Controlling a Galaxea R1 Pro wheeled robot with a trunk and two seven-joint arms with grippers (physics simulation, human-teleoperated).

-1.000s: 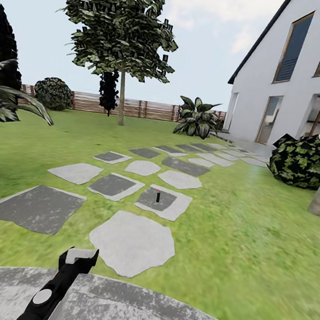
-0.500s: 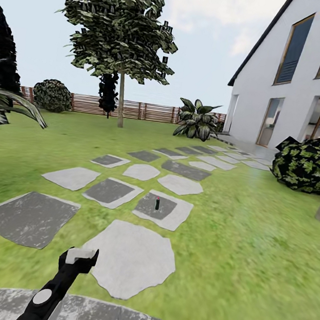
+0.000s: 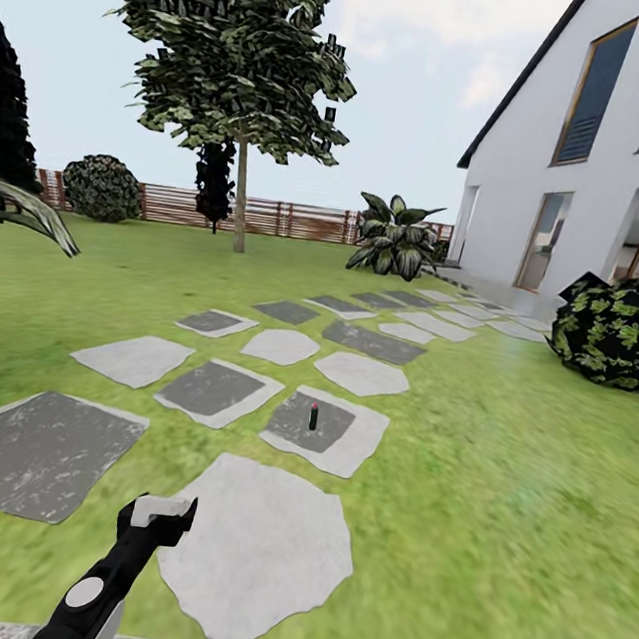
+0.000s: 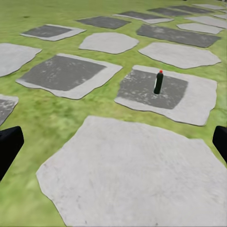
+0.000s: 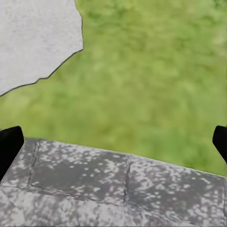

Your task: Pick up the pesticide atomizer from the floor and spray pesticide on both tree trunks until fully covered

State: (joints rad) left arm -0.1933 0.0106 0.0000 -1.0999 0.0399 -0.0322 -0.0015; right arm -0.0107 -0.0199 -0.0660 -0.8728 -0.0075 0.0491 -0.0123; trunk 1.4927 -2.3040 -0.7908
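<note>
Grass floor (image 3: 497, 504); stepping stones (image 3: 265, 544); atomizer (image 3: 314, 417) upright on one.

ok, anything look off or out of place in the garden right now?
Only one thing: the small black sprayer stands upright on a dark stepping stone in the path, not on the grass. Nothing looks spilled, tipped or damaged.

The left arm (image 3: 109, 574) is glossy black with a pale grey block at its tip and a round grey disc (perhaps a joint cap) on its side. Its fingertips (image 4: 8, 146) are plain black.
</note>
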